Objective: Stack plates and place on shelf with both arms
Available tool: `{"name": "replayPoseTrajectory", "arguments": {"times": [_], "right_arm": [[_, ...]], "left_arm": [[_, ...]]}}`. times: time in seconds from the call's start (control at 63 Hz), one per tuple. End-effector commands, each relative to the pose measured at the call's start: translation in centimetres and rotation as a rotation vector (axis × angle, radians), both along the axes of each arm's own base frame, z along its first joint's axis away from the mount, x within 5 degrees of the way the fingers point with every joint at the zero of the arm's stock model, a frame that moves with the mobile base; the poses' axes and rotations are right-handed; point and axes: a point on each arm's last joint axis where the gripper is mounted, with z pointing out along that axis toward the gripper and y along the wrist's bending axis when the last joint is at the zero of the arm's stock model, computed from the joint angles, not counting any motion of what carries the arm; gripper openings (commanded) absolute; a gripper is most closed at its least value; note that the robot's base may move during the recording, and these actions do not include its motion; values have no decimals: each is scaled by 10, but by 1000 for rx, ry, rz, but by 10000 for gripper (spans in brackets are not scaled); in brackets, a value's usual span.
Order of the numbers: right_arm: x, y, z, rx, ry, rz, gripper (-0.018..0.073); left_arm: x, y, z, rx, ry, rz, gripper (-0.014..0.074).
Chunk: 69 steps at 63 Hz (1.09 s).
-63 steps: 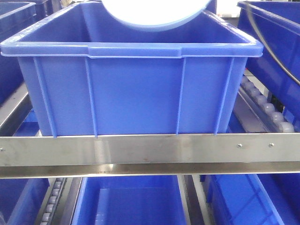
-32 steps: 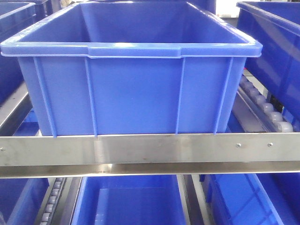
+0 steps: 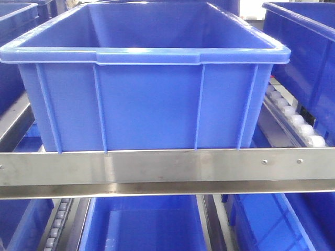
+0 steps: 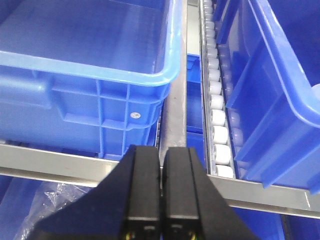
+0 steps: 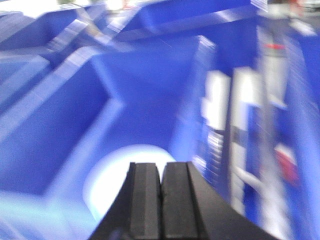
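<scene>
Front-facing camera fills with the shelf, whose brushed-steel rail runs flat across the near edge, and a large blue crate sits on it squarely ahead of me, open side up, its floor hidden below the rim from this angle. More blue crates stand to the left and right, and another lies on the tier beneath; a row of small white rollers runs away along the right side of the central crate. No plate and no arm shows in this view. On my left wrist camera, the left gripper has its two black fingers pressed flat together with nothing between them, hovering just near the steel rail, over the gap between a crate on the left and a tilted-looking crate on the right, with rollers running between them. My right wrist camera is heavily blurred, but I can make out the right gripper with its fingers also pressed together and holding nothing, above a pale round shape, the plates, lying on the floor of a blue crate. I cannot tell whether it is one or two.
</scene>
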Motion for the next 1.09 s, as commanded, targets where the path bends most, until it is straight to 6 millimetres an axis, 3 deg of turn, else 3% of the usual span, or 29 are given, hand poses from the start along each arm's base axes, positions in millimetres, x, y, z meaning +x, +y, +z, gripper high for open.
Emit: {"name": "replayPoseTrajectory", "arguments": {"times": [0.0,0.349,0.571,0.761,1.079], "right_arm": [[-12,-5,2,20,-102,-13,48],[-18,-7,-47,-13,13,-12,48],[-18,-7,-40,5,-63,-15,48],[-44,-22,-31,17,-189,-97,48],[-84,-37,-70,28,-334,-239,48]], "left_arm": [[2,-1,16,-8,-105,-7,90],[2,-1,16,-8,-105,-7,90],[2,-1,16,-8,-105,-7,90],[2,-1,16,-8,-105,-7,90],[2,-1,16,-8,-105,-7,90]]}}
